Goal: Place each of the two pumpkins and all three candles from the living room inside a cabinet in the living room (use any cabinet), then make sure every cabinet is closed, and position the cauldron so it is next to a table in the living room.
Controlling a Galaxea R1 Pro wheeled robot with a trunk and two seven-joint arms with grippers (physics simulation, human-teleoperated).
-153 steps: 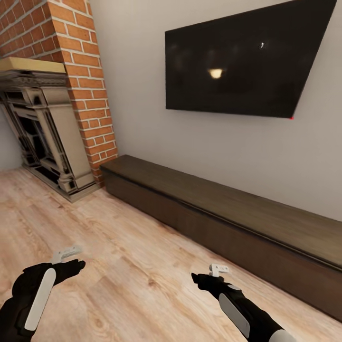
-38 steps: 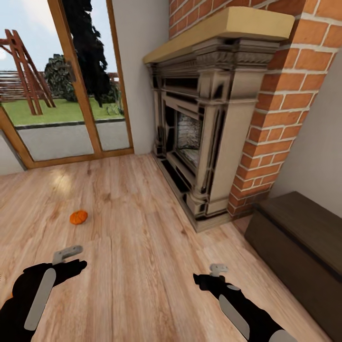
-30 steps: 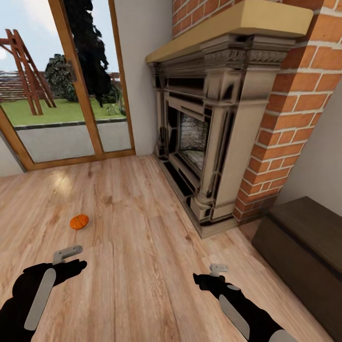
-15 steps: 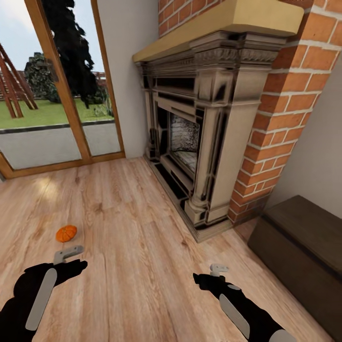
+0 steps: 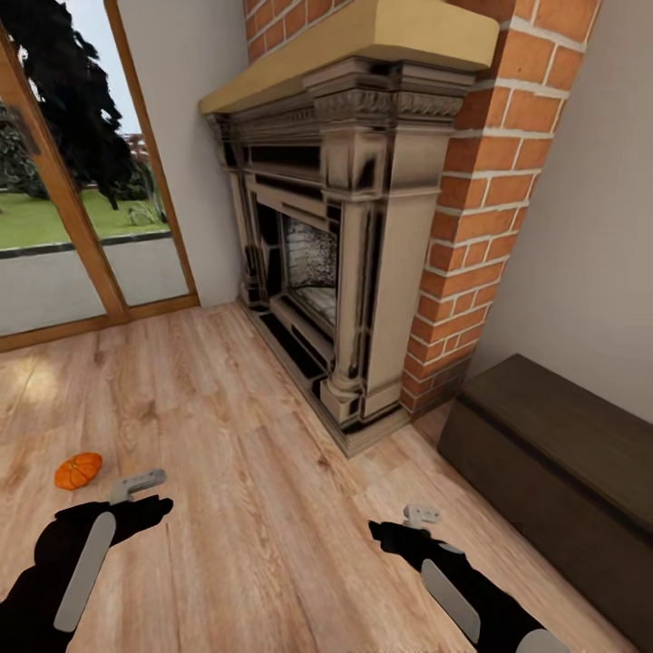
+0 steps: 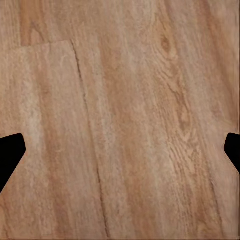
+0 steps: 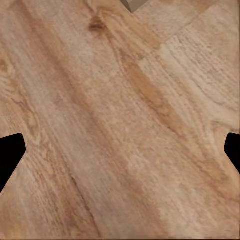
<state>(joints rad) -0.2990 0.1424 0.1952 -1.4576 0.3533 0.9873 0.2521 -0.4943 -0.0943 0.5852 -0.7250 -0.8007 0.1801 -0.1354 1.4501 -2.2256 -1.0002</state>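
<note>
Two black arms reach forward low over the wooden floor point(image 5: 254, 508) in the head view, both with pale strips along the forearm. The left gripper point(image 5: 136, 485) sits at about eight o'clock in that view, its arm angled up from the lower corner, wrist tipped slightly toward the middle. The right gripper point(image 5: 419, 517) sits at about five o'clock, its arm coming in from the lower right corner and pointing toward the middle. Both wrist views show dark fingertips at opposite edges with bare floorboards between them, so each gripper's fingers point(image 6: 9, 152) stand well apart and hold nothing; the right one's fingers point(image 7: 10, 152) match.

One small orange pumpkin point(image 5: 78, 470) lies on the floor at about eight o'clock, just beyond and outward of the left gripper, near it but apparently not touching, though the angle makes the gap hard to judge. An ornate fireplace point(image 5: 336, 245) in a brick surround stands at twelve o'clock. The dark-brown cabinet point(image 5: 553, 453) runs along the wall at four o'clock, its front shut.
</note>
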